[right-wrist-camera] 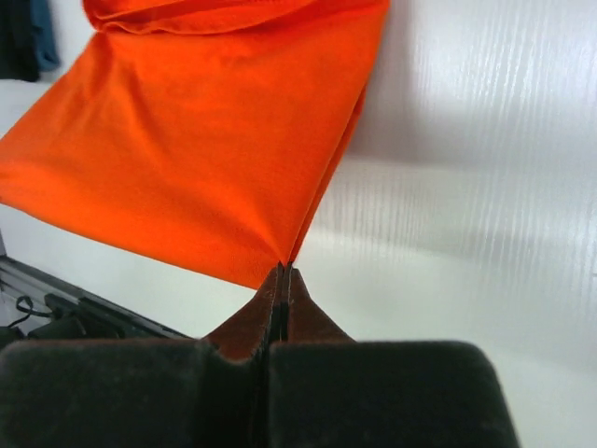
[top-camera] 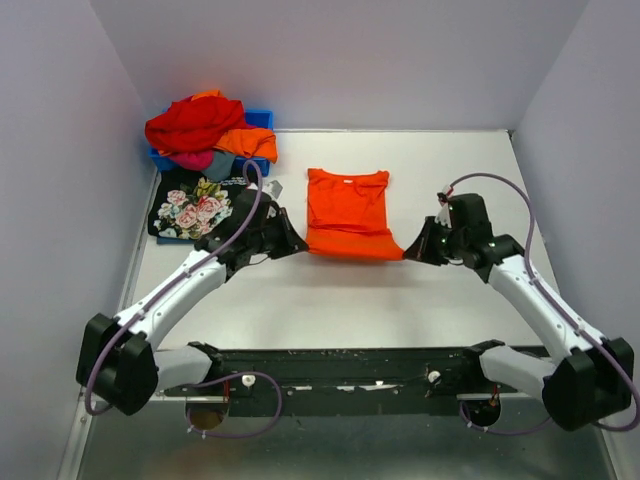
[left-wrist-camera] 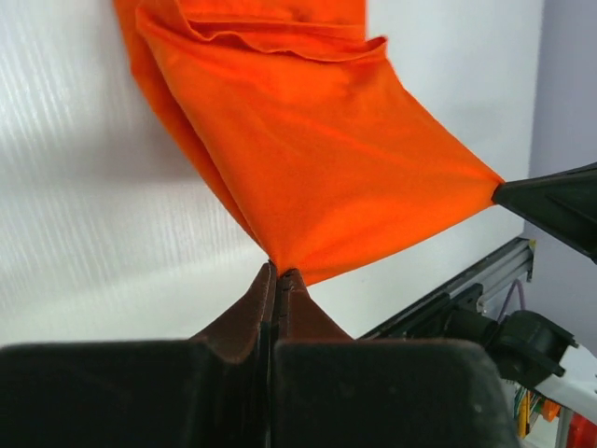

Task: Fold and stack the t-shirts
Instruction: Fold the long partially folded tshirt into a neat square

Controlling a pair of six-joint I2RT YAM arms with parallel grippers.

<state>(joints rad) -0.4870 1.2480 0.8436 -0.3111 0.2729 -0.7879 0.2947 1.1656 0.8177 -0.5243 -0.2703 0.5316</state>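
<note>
Cloth of a plain bright orange short-sleeved t-shirt (top-camera: 347,205) lies on the white surface (top-camera: 350,310), about midway between its left and right edges and closer to the far edge than the near one, with the collar toward the far edge. The far part of this tee rests flat, while its near hem is raised off the surface and drawn taut between the two arms. The left jaws are pressed tight on the hem's left corner; in the left wrist view the orange fabric (left-wrist-camera: 317,140) fans out from their pinched tips. The right jaws are clamped the same way on the hem's right corner, and the fabric (right-wrist-camera: 205,159) spreads away from them in the right wrist view.

A black t-shirt with a pink rose print (top-camera: 193,210) lies folded by the left edge, just on the near side of a blue plastic bin (top-camera: 262,118) in the far left corner. Heaped in the bin is a pile of t-shirts (top-camera: 200,125), red on top, with orange, pink and grey cloth below.
</note>
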